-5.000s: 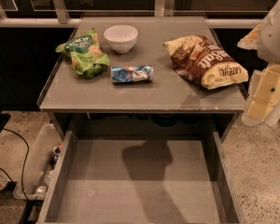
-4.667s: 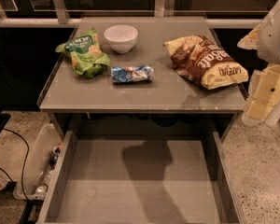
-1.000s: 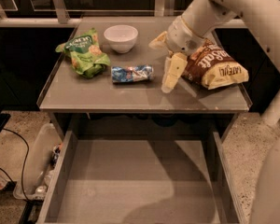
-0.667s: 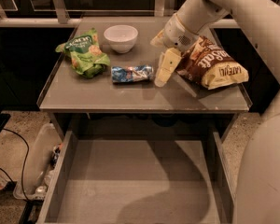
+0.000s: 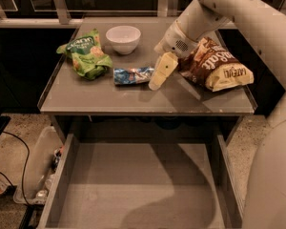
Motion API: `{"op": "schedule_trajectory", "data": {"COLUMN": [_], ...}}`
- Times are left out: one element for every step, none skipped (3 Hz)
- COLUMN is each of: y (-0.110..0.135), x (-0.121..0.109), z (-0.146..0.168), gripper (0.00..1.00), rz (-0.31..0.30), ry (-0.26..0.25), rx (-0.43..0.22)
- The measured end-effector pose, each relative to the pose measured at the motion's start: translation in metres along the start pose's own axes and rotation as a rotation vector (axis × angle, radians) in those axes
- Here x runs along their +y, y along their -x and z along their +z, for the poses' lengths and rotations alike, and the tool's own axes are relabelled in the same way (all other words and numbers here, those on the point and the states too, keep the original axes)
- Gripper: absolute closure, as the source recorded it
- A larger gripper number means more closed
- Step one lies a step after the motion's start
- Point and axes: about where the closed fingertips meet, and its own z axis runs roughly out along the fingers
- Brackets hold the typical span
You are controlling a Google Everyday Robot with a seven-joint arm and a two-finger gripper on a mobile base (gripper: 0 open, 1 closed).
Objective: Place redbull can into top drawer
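Can (image 5: 133, 75) lies on its side at mid-tabletop, between the green bag (image 5: 86, 56) and the chip bag (image 5: 219, 67). Gripper (image 5: 161, 71) hangs just beside the can's right end. It is fully open, but contact cannot be told. Bowl (image 5: 123, 38) sits near the back edge. Drawer (image 5: 143, 185) is pulled out under the front edge, without the can.

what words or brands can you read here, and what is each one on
"LATE JULY": on the brown chip bag, towards its right end.
Larger lettering on that bag: too blurred to read.
Green snack bag: print too blurred.
Redbull can, just left of the gripper: print unreadable.
White bowl, top drawer: none.
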Motion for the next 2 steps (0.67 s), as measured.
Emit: {"op": "schedule_trajectory", "data": {"y": [0.0099,0.003], "x": [0.0103,0.013], "z": [0.0074,0.0066], "gripper": [0.0,0.0], "rz": [-0.003,-0.015], "ry": [-0.024,-0.015], "rx": [0.021,0.02]}}
